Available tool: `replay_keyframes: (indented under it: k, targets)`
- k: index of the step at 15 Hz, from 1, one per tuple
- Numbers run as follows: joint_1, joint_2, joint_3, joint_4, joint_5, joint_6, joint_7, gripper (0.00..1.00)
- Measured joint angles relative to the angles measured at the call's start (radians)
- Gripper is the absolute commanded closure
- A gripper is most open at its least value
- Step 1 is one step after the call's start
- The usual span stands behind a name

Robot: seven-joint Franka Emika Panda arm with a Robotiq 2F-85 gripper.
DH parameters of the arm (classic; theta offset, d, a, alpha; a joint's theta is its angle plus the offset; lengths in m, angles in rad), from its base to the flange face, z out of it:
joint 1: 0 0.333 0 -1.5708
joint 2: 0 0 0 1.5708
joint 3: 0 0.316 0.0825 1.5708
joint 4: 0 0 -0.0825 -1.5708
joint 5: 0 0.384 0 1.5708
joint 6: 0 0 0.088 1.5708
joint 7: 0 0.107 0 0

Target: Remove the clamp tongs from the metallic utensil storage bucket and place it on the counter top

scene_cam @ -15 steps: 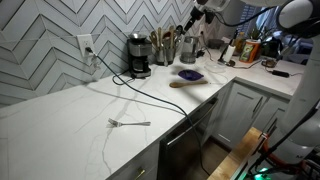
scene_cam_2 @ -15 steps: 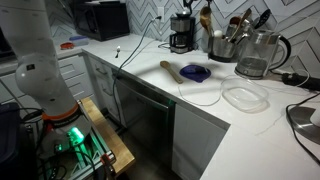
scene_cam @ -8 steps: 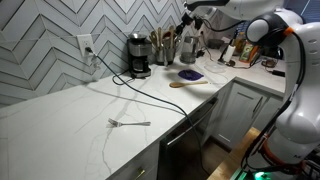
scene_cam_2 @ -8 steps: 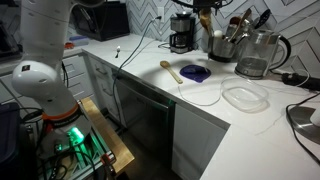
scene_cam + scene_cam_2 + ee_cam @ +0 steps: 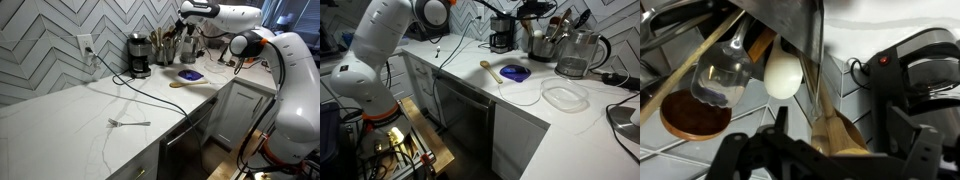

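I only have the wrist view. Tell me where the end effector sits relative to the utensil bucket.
Observer: In an exterior view the end effector hangs above the utensil bucket, over its handles.
Operator: Give me a spot for the drop.
Observer: The counter top runs long past the coffee maker; only a fork and a cable lie on that stretch.
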Motion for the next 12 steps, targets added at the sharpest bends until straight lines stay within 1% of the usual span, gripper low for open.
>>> replay_keyframes:
  k: [4,9,10,11,12]
  targets:
    - [-0.002,0.088,0.019,0.103,0.008,0.0,0.0,0.0]
    - [-0.004,0.169,0.042,0.199,0.011,0.0,0.0,0.0]
    - [-0.004,0.183,0.045,0.214,0.011,0.0,0.0,0.03]
    - [-0.005,0.195,0.048,0.227,0.011,0.003,0.0,0.16]
    - [-0.005,0.208,0.049,0.242,0.011,0.009,0.0,0.24]
